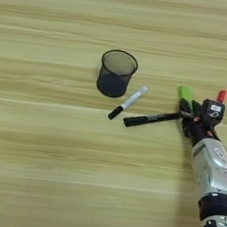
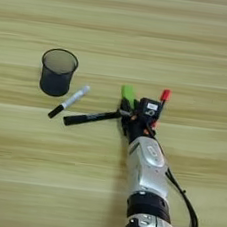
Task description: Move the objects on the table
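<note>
On the table a long black marker lies nearly level, and its right end reaches my right gripper. The gripper comes up from the bottom right on a silver forearm. Just beyond the gripper a small green block shows, with a red-capped marker to its right, partly hidden by the wrist. A white marker with a black cap lies slanted to the left of the black marker. The gripper holds the black marker's end.
A black mesh cup stands upright to the upper left of the white marker, a short way from its white tip. A black cable loops off the forearm's right side.
</note>
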